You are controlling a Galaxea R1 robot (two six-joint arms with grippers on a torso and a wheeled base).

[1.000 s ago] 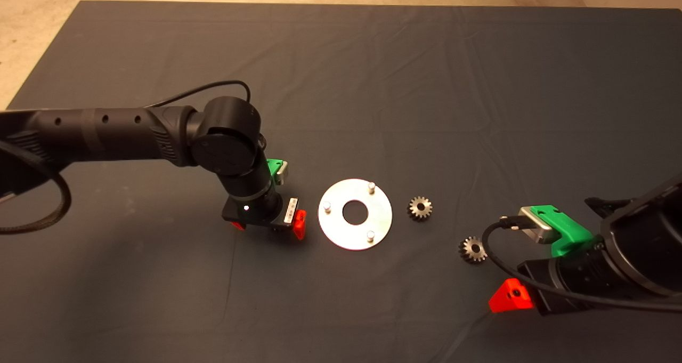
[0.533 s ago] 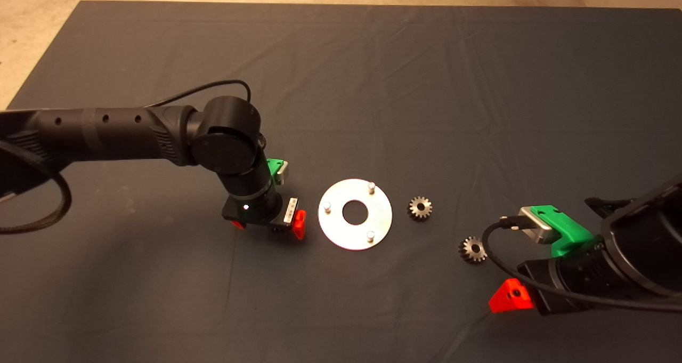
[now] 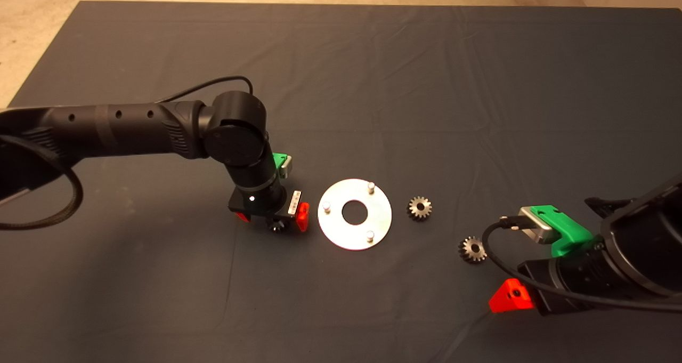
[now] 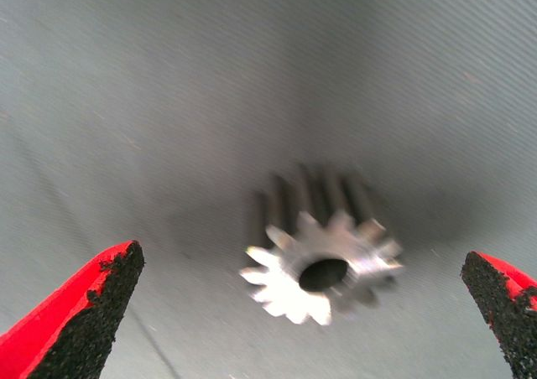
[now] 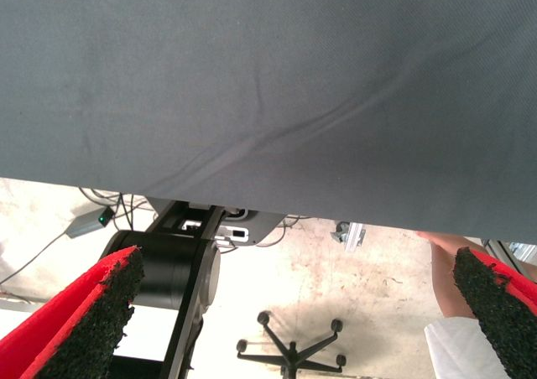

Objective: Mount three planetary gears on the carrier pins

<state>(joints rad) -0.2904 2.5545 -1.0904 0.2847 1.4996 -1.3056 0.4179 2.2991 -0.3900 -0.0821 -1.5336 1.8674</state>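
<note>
The dark mat [image 3: 373, 75] covers the tabletop. On it, just right of the left claw [image 3: 274, 222], lies the shiny disc [image 3: 354, 235], its three carrier pins [image 3: 371, 186] all bare. The left claw stands over one planetary gear [image 4: 323, 257], fingers [image 4: 80, 320] spread wide on either side and touching nothing. Two more planetary gears [image 3: 420, 208] lie beyond the disc, the farther one [image 3: 472, 249] just beside the right claw [image 3: 511, 295], which waits wide open and empty at the mat's lower right.
</note>
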